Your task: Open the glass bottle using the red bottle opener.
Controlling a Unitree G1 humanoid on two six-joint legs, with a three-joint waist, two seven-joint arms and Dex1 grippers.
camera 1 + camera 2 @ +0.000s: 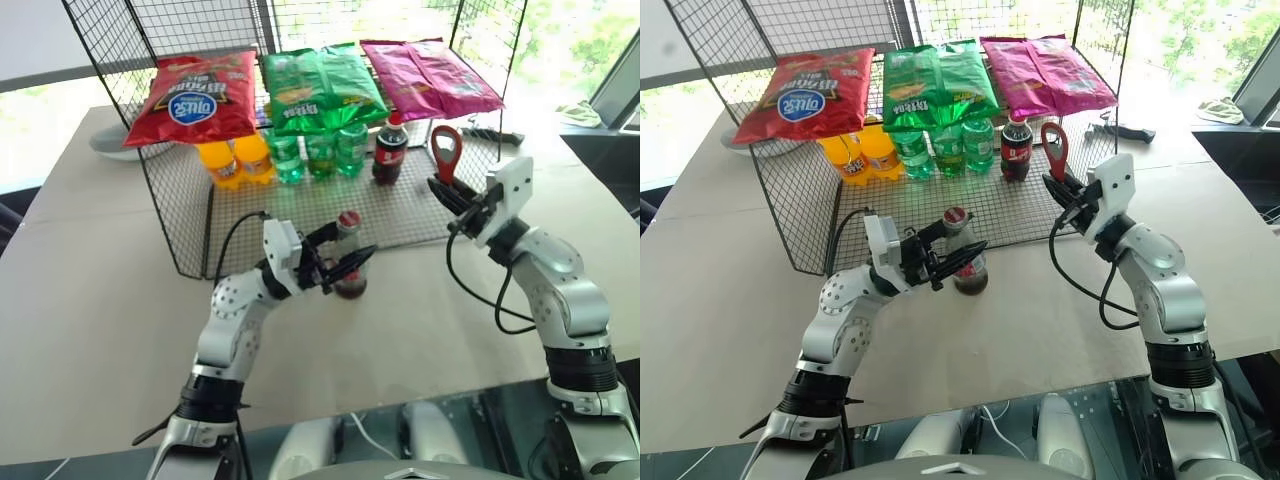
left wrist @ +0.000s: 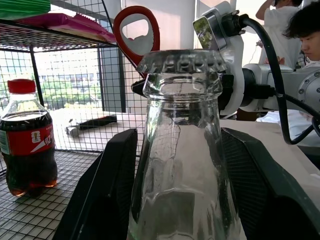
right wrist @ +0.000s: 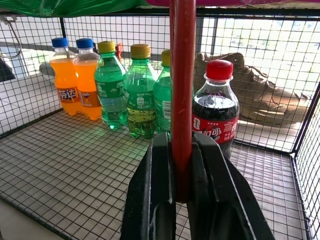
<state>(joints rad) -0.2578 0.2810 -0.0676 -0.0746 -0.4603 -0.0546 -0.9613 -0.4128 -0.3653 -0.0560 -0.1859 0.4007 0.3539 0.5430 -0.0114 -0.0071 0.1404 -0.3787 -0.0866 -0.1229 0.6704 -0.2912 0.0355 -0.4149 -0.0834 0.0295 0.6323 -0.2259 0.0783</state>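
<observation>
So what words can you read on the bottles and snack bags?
None reads for sure.
Red snack bag: blue letters in a white oval, not legible.
Green snack bag, pink snack bag: print too small.
Plastic cola bottle: white script, blurred.
Orange soda bottles, green soda bottles: labels blurred.

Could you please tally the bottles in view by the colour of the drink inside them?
Orange: 2
Green: 3
Dark cola, plastic bottle: 1
Dark cola, glass bottle: 1
Total: 7
</observation>
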